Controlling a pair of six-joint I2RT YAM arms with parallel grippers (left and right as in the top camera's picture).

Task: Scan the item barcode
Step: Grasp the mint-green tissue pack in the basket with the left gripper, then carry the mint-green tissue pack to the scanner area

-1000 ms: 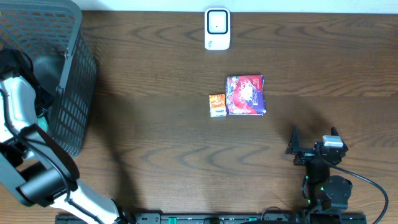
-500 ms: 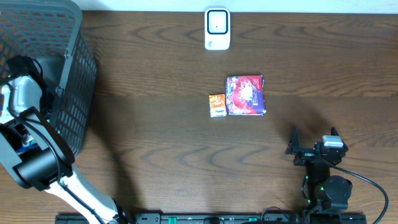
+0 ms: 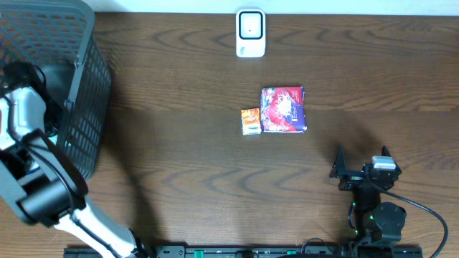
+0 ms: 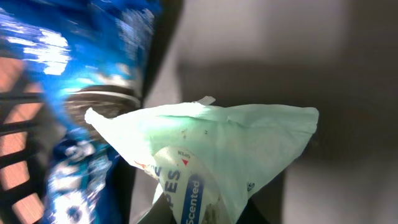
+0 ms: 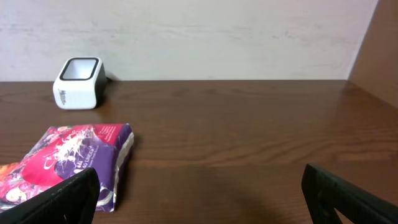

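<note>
**Overhead view**
- Tabletop [image 3: 179,179]: dark wood. It is bare across the middle and the whole near half, and between the basket and the packets.
- Basket [image 3: 79,93]: grey mesh, at the far left corner, its right wall toward the open wood.
- Left arm [image 3: 25,122]: white, reaching over the basket's near rim and down inside. The left pincer is hidden in the basket.
- Scanner [image 3: 251,33]: white, upright, at the far edge near the centre, well apart from everything else.
- Red packet [image 3: 284,109]: lying flat right of centre.
- Orange box [image 3: 250,120]: small, just beside the red packet's left edge.
- Right pincer [image 3: 362,174]: at the near right, its fingers spread apart and holding nothing, with bare wood all around it.

**Left wrist view**
- Green packet [image 4: 217,149]: pale, with a round label reading "Scented". It fills the middle and runs to the bottom edge.
- Blue packet [image 4: 93,74]: blurred, just left of the green one and partly behind it.
- Grey basket floor behind both.
- Left pincer: jaws together and just showing at the bottom edge. They clamp the green packet.

**Right wrist view**
- Black fingers [image 5: 62,199] at the two lower corners, wide apart.
- The scanner stands far left and the red packet lies near left, with bare wood to the right edge.
</note>
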